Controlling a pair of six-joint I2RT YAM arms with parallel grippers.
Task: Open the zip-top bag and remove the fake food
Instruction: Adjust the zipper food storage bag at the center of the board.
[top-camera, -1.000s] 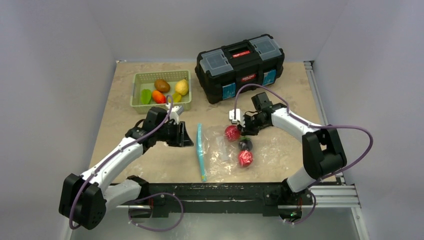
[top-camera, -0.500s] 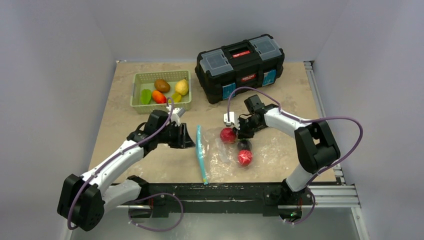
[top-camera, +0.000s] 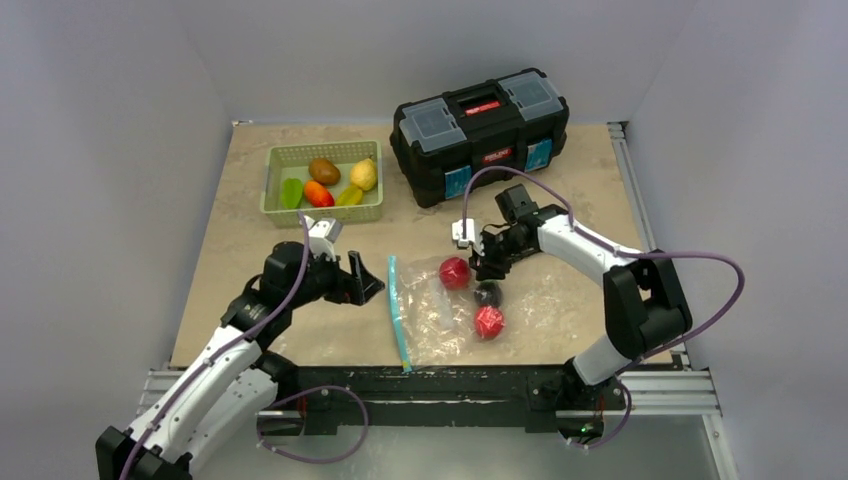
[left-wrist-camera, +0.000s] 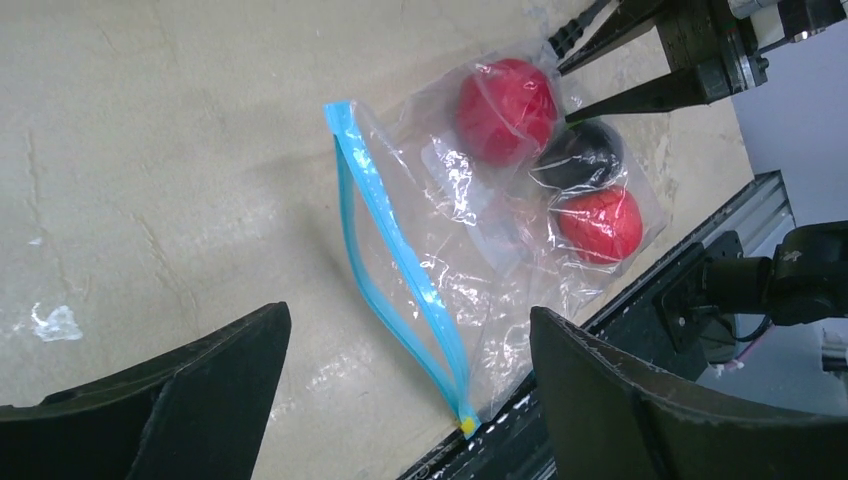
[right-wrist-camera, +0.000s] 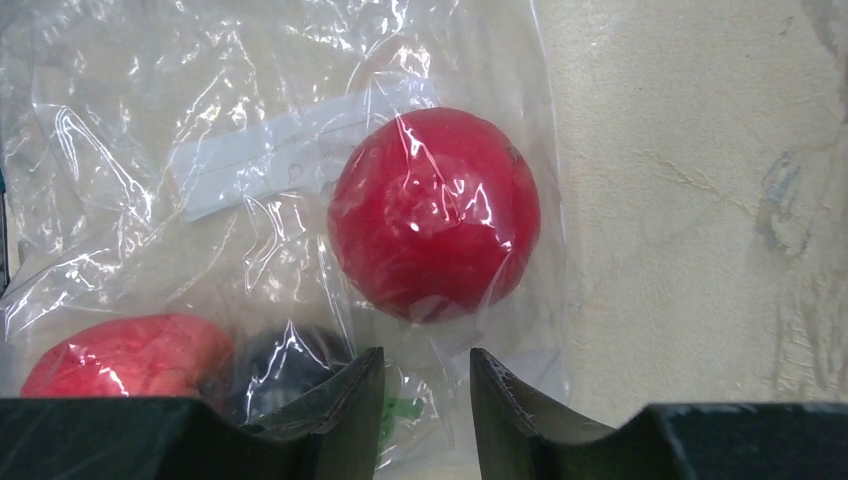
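**On the bench: food in the bag, both jaws off it**

Near the front edge of the bench the bag lies flat. Its zip is on the 9 o'clock side and looks parted midway. Inside, toward 3 o'clock, sit a red piece, a dark one and another red. The left jaws gape wide at 9 o'clock of the zip, holding nothing. The right jaws, at the bag's 1 o'clock, show a narrow gap over the plastic. There's more food in the basket at 11.

One zip-top bag, eight fake foods, one basket, one toolbox.
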